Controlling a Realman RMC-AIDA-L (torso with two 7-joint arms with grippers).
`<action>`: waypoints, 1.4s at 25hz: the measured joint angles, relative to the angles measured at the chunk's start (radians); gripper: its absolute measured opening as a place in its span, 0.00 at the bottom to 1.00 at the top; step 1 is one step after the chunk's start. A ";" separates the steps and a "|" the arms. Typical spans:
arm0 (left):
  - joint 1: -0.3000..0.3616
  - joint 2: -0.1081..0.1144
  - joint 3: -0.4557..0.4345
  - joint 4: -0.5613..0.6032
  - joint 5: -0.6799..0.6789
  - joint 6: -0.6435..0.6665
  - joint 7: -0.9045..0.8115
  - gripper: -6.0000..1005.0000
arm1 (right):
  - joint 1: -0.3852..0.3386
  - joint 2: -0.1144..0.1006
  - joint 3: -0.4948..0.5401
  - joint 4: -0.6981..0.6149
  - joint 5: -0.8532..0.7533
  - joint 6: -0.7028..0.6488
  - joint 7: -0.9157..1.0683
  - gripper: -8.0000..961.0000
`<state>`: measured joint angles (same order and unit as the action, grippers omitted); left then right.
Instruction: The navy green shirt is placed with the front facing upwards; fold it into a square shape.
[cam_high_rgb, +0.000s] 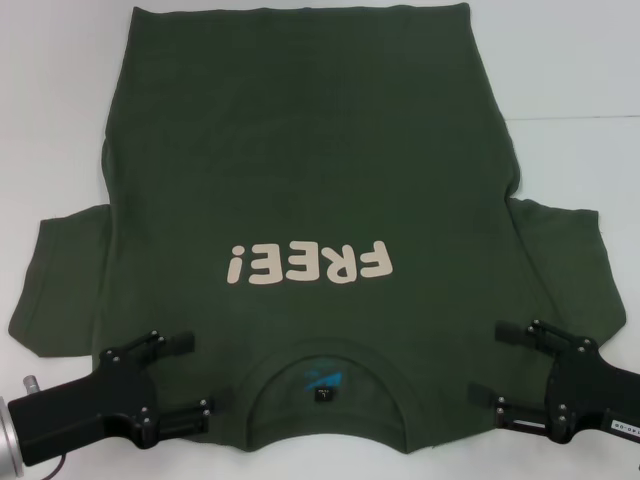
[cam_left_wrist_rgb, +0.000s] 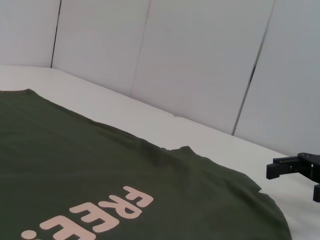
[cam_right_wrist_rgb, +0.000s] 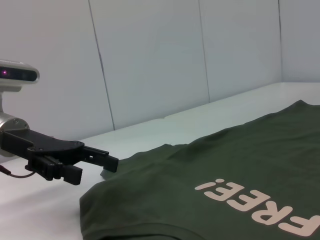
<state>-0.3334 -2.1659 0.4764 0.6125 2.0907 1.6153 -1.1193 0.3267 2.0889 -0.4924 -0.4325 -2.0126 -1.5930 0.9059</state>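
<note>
While both pincers gape wide at its near shoulders, left pincer (cam_high_rgb: 178, 378) and right pincer (cam_high_rgb: 500, 368), the limp, light shirt (cam_high_rgb: 310, 170) lies flat, best pinched there.

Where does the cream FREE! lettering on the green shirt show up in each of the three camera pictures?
Head view: FREE! lettering sits mid-picture, reading upside down, just beyond the collar.
Left wrist view: lettering at the bottom edge, partly cut off.
Right wrist view: lettering at the lower right, partly cut off.
Shared landmark: the navy green shirt itself, lying on the white table.
</note>
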 joint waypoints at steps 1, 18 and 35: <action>-0.001 0.000 -0.002 -0.003 0.000 -0.001 0.000 0.93 | 0.000 0.000 0.000 0.000 0.000 0.000 0.000 0.97; -0.023 0.011 -0.035 -0.001 -0.002 0.027 -0.184 0.93 | 0.003 0.000 0.001 -0.003 0.000 0.000 0.010 0.96; -0.107 0.146 -0.235 0.166 0.185 -0.045 -1.202 0.93 | 0.005 -0.001 0.000 -0.005 0.000 -0.018 0.029 0.97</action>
<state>-0.4401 -2.0200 0.2414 0.7785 2.2756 1.5705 -2.3215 0.3313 2.0881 -0.4924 -0.4373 -2.0125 -1.6107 0.9345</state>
